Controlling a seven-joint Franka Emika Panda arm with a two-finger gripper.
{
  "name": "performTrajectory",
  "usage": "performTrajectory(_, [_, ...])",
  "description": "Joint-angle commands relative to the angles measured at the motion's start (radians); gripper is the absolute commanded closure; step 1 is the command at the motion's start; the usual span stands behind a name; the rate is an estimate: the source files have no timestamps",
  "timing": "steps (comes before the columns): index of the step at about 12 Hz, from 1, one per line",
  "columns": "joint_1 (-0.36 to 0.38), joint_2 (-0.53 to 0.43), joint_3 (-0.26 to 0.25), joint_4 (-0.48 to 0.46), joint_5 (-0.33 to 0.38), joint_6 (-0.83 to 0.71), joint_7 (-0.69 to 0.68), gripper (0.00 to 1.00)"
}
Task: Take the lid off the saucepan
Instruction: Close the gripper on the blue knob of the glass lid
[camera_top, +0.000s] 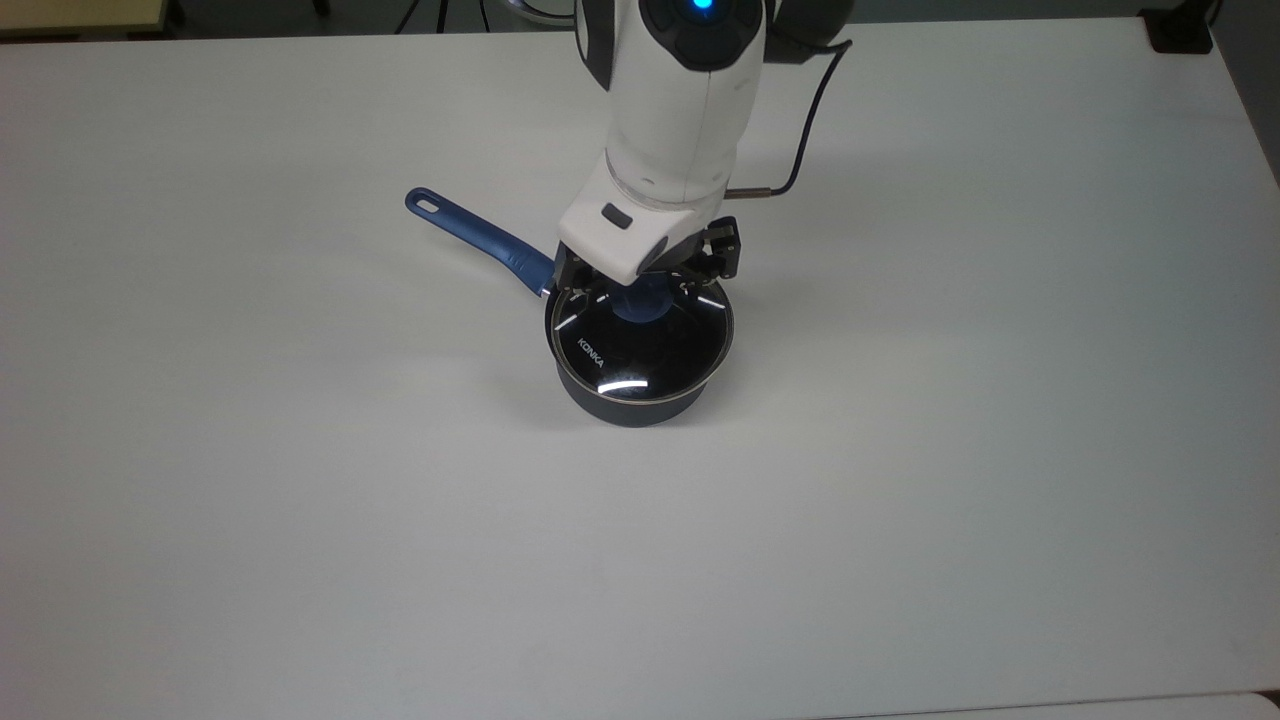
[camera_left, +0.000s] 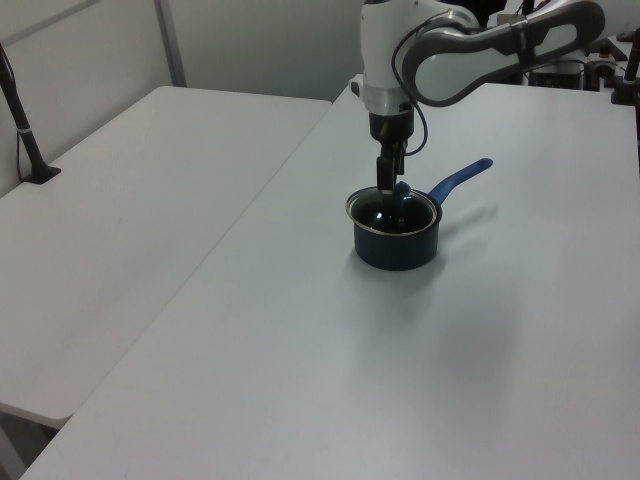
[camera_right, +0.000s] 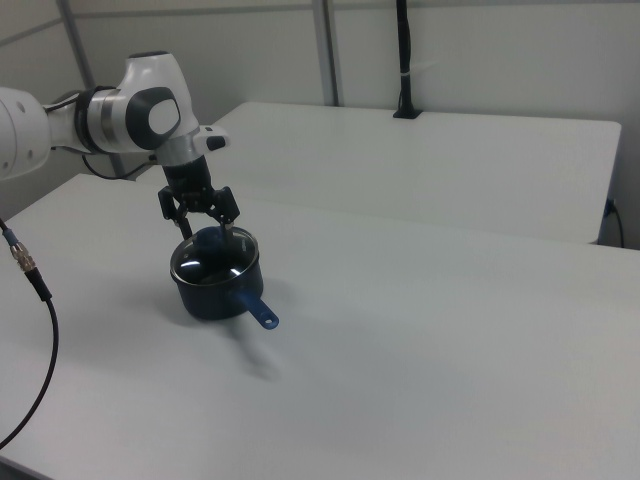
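We have the saucepan (camera_top: 640, 395) standing near the middle of the white table (camera_top: 900, 500), its blue handle (camera_top: 480, 235) pointing toward the top view's upper left. The glass lid (camera_top: 640, 345) sits seated on the pan rim. The gripper (camera_right: 206, 232) hangs directly above the lid's blue knob (camera_top: 640, 303), fingers spread wide to either side of it in the right view, not yet clamped. We judge this the approach-to-grasp step. The next move calls for closing the fingers squarely on the knob, then lifting straight up.
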Motion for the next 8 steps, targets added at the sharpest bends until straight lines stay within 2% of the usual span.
performTrajectory(1, [0.025, 0.011, -0.014, 0.012, 0.01, 0.008, 0.0, 0.22])
performTrajectory(2, [0.025, 0.007, -0.014, 0.012, 0.01, 0.002, -0.017, 0.33])
performTrajectory(5, [0.022, -0.013, -0.017, 0.012, 0.013, -0.01, -0.058, 0.58])
performTrajectory(6, [0.021, -0.018, -0.018, 0.012, 0.013, -0.016, -0.067, 0.62])
performTrajectory(8, [0.018, -0.039, -0.022, 0.015, 0.012, -0.053, -0.074, 0.62])
